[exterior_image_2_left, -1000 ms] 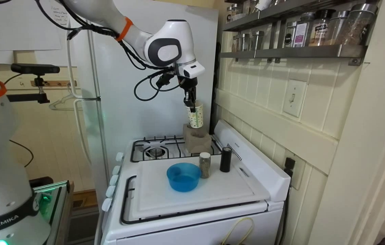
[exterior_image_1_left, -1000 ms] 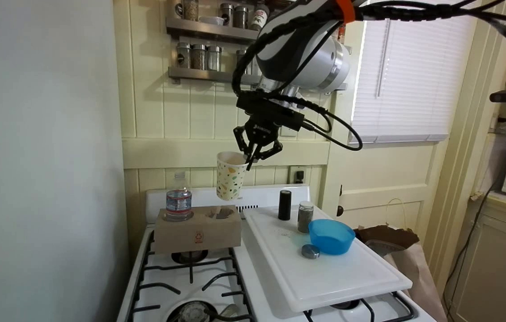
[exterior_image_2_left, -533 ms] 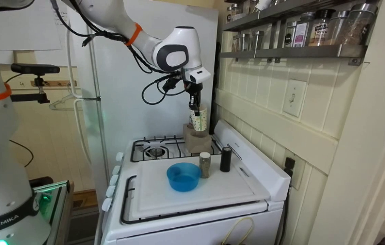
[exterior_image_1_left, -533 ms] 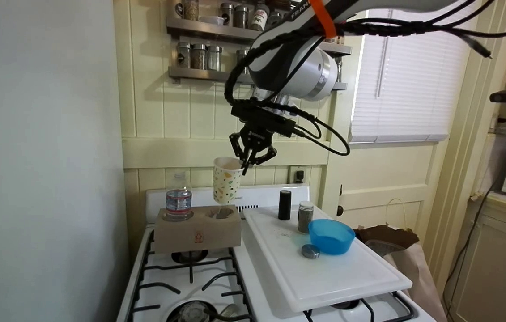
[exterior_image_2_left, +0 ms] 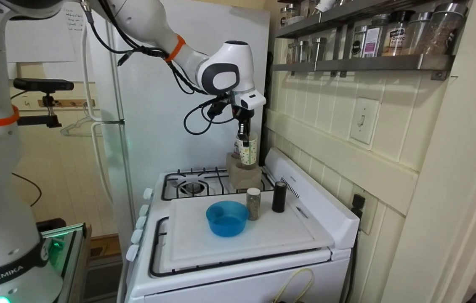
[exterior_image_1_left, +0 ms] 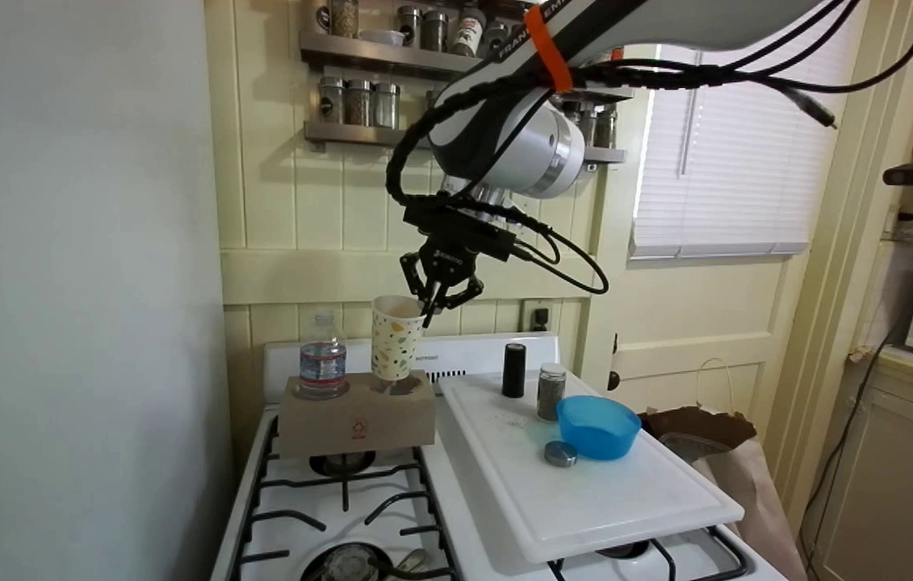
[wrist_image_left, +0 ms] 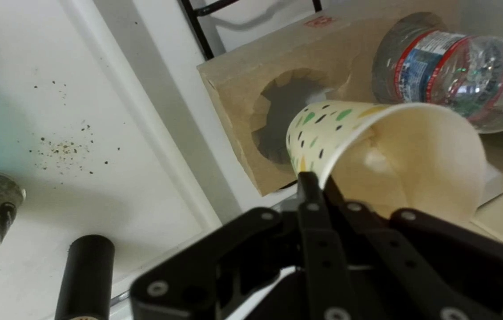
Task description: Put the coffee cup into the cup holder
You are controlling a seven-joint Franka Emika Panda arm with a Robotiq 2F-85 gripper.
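The coffee cup (exterior_image_1_left: 396, 343) is cream-white with coloured specks. It also shows in an exterior view (exterior_image_2_left: 248, 153) and in the wrist view (wrist_image_left: 329, 129). My gripper (exterior_image_1_left: 427, 311) is shut on the cup's rim, one finger inside and one outside, as the wrist view (wrist_image_left: 320, 181) shows. The cup hangs nearly upright. The cup holder (exterior_image_1_left: 355, 432) is a brown cardboard box with two round holes, also seen in an exterior view (exterior_image_2_left: 244, 181) and the wrist view (wrist_image_left: 242, 84). The cup's base is just above the unfilled hole, partly covering it; whether it touches is unclear.
A water bottle (exterior_image_1_left: 323, 363) stands in the holder's other hole, close beside the cup. A white board (exterior_image_1_left: 585, 492) on the stove bears a blue bowl (exterior_image_1_left: 599, 428), a spice jar (exterior_image_1_left: 550, 394), a black cylinder (exterior_image_1_left: 513, 371) and a metal lid (exterior_image_1_left: 560, 453). The wall lies behind.
My gripper has moved down and sideways with the cup, toward the holder's unfilled hole and the bottle. The holder and other objects have not moved.
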